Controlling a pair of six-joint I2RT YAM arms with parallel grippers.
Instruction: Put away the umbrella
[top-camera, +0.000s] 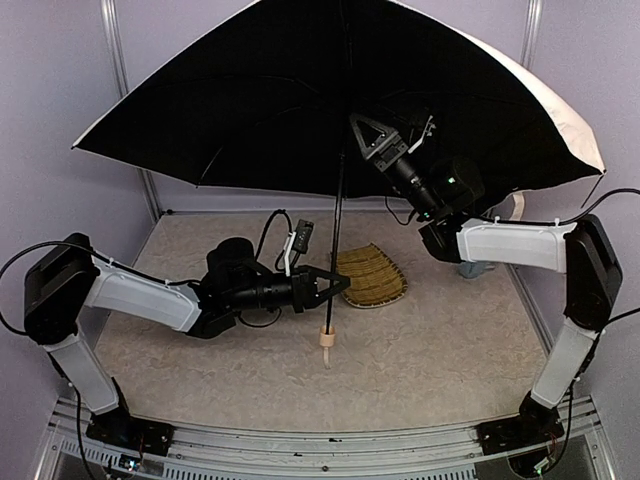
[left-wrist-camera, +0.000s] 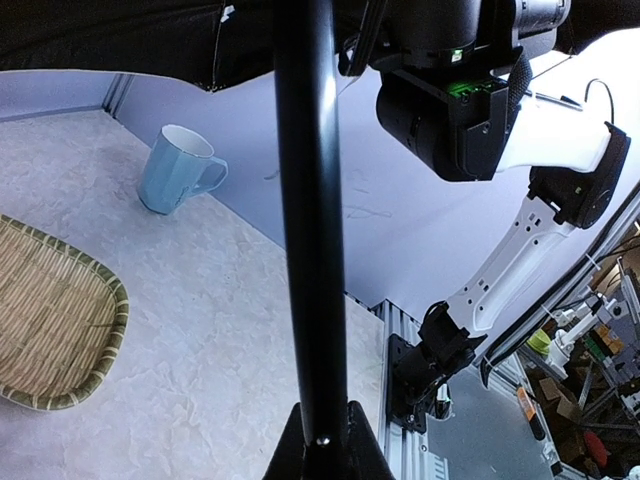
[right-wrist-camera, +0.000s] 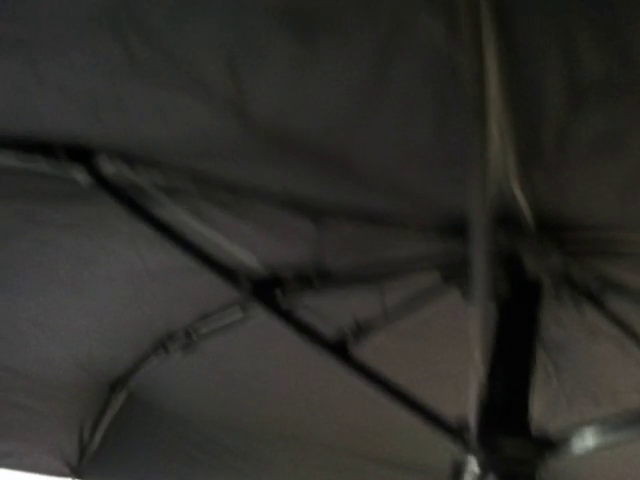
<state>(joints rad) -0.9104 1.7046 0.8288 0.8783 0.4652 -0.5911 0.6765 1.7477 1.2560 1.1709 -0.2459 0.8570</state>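
The umbrella (top-camera: 300, 90) stands open over the table, its black underside facing me and a cream outer edge (top-camera: 580, 130) at the right. Its thin black shaft (top-camera: 338, 230) runs straight down to a tan handle (top-camera: 327, 338) just above the table. My left gripper (top-camera: 338, 286) is shut on the lower shaft; in the left wrist view the shaft (left-wrist-camera: 310, 250) rises from between the fingertips (left-wrist-camera: 365, 455). My right gripper (top-camera: 375, 125) is open high under the canopy, just right of the shaft. The right wrist view is blurred, with ribs (right-wrist-camera: 300, 320), shaft (right-wrist-camera: 510, 350) and no fingers.
A woven straw basket tray (top-camera: 372, 275) (left-wrist-camera: 50, 330) lies on the table just right of the shaft. A light blue mug (left-wrist-camera: 180, 170) stands near the back right wall, mostly behind my right arm (top-camera: 510, 243). The canopy spans nearly the whole workspace.
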